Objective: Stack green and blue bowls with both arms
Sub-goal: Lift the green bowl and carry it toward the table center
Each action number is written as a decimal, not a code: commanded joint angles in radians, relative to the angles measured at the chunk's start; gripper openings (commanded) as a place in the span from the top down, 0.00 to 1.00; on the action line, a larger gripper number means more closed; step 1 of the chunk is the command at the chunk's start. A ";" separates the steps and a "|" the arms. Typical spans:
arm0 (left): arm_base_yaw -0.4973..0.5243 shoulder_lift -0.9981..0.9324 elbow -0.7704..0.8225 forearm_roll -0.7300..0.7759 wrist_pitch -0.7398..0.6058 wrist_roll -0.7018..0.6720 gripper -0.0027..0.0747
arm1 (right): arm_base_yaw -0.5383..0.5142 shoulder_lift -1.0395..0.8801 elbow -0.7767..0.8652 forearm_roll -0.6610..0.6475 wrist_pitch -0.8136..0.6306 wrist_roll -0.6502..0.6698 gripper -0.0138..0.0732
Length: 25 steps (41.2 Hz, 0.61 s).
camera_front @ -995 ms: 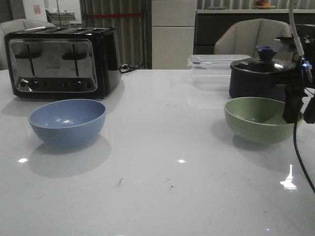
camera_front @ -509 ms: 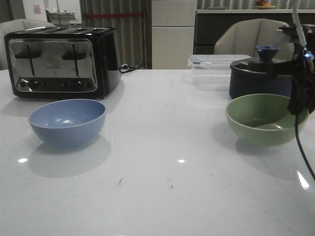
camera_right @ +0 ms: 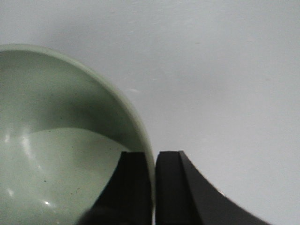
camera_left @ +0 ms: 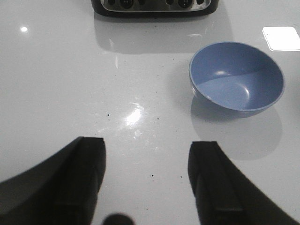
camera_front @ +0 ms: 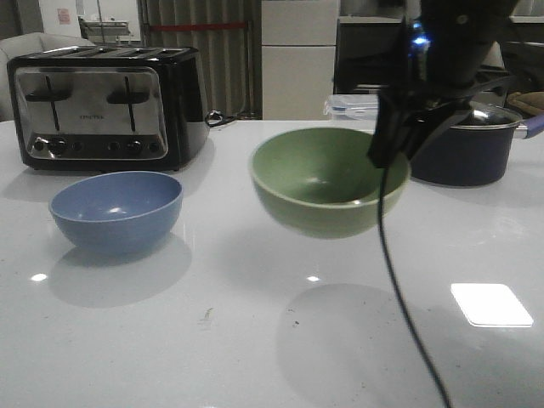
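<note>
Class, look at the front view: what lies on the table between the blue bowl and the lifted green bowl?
Nothing: between the blue bowl and the green bowl the front view shows only bare table.

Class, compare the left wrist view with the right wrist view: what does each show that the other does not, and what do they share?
Only the left wrist view shows the dusty blue round bowl, the black toaster's base and the open left gripper. Only the right wrist view shows the pale sage green bowl, its rim pinched by the right gripper. Both show the glossy white table.
</note>
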 commanded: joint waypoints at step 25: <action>0.002 0.004 -0.036 -0.012 -0.067 -0.009 0.38 | 0.126 0.090 -0.023 -0.019 -0.097 -0.015 0.32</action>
